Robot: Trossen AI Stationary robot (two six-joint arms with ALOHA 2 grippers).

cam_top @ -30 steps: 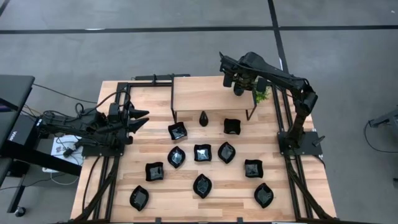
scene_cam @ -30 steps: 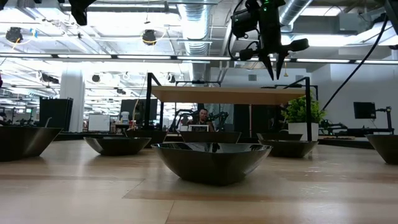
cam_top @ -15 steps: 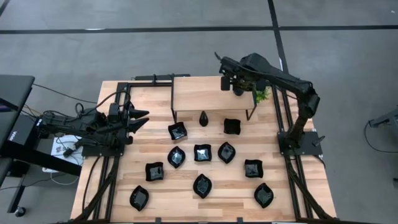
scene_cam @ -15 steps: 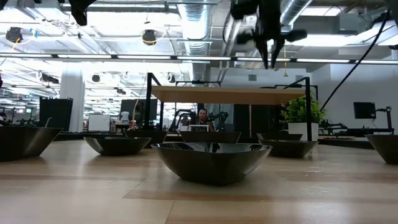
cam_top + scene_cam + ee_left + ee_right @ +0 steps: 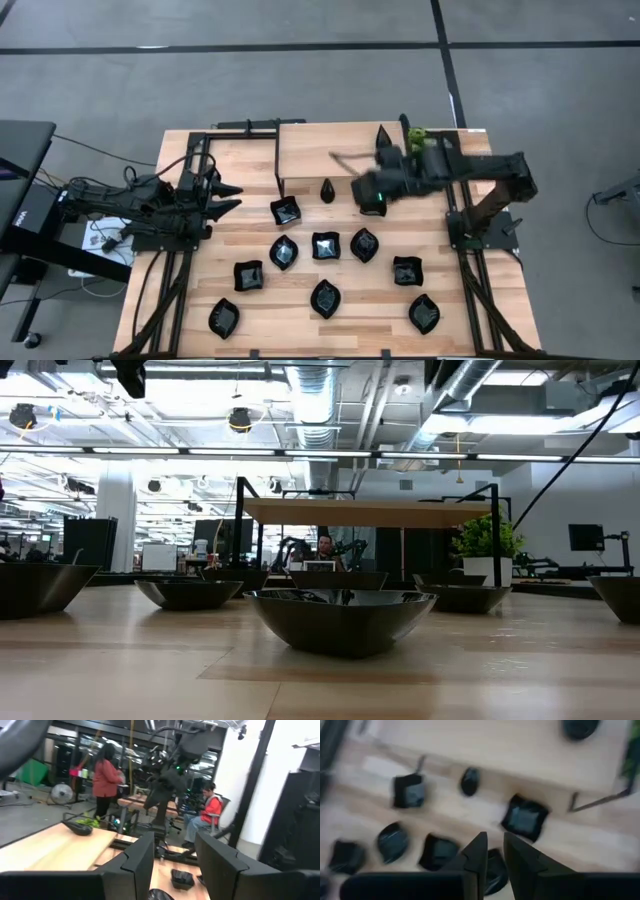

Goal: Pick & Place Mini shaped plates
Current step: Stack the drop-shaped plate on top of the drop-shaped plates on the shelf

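High view: the black plates (image 5: 325, 245) are seen spread over the near half of the wooden table (image 5: 260, 310), about a dozen in rounded-square and leaf shapes. One teardrop plate (image 5: 328, 188) lies at the front edge of the raised shelf (image 5: 310, 150), and one more (image 5: 383, 135) sits on the shelf near the plant (image 5: 415, 137). The right gripper (image 5: 372, 190) is blurred above the table just in front of the shelf; in its wrist view the fingers (image 5: 479, 855) are seen only a narrow gap apart, with nothing held. The left gripper (image 5: 228, 197) is parked at the left edge, its fingers (image 5: 142, 860) spread and empty. People are seen beyond the table.
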